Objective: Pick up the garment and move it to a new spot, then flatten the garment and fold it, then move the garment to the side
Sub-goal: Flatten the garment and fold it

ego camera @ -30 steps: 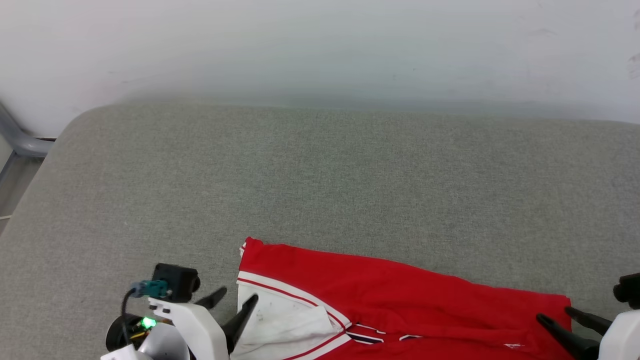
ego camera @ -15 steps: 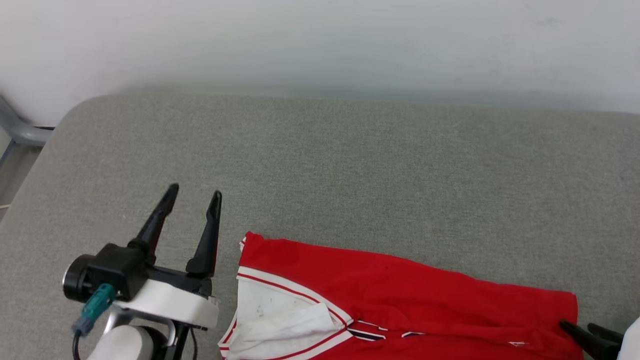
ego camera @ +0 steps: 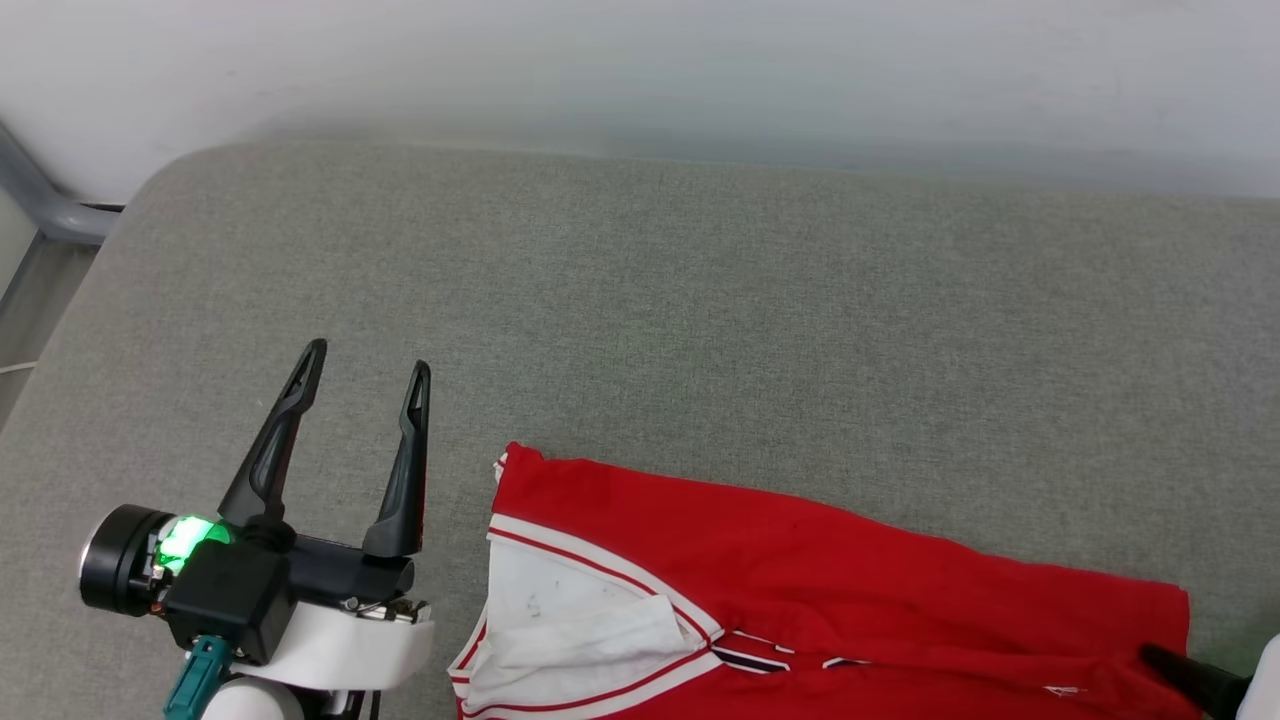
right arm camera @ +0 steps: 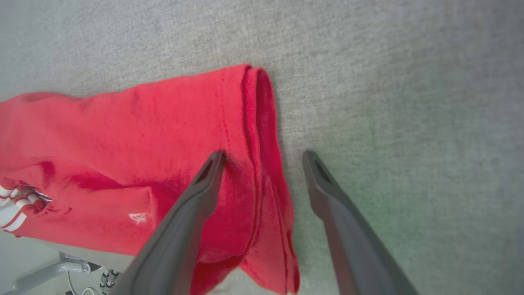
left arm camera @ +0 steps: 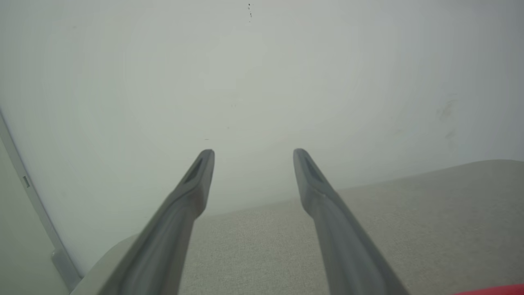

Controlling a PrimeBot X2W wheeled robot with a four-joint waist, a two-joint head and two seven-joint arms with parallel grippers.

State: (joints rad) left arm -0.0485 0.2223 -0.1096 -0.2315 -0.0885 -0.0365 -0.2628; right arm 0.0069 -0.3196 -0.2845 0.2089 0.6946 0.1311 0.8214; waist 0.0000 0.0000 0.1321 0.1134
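- Cushion [ego camera: 700,300] of grey woven fabric spreads across most of the head view, with a rounded far-left corner.
- Pale wall [ego camera: 640,60] rises behind it.
- The garment [ego camera: 850,590] lies folded along the cushion's near edge. It is plain red on top, with a white sleeve [ego camera: 570,630] and red-white stripe trim at its left end and the hem at its right end.
- The left gripper [ego camera: 368,357] hangs over bare cushion just left of the sleeve. Its jaws are spread wide and empty, fingers pointing toward the wall.
- The right gripper [right arm camera: 264,153] straddles the hem, jaws spread and grasping nothing. One finger is over red cloth, the other over the cushion.
- A grey metal tube [ego camera: 50,215] stands beyond the cushion's left corner.
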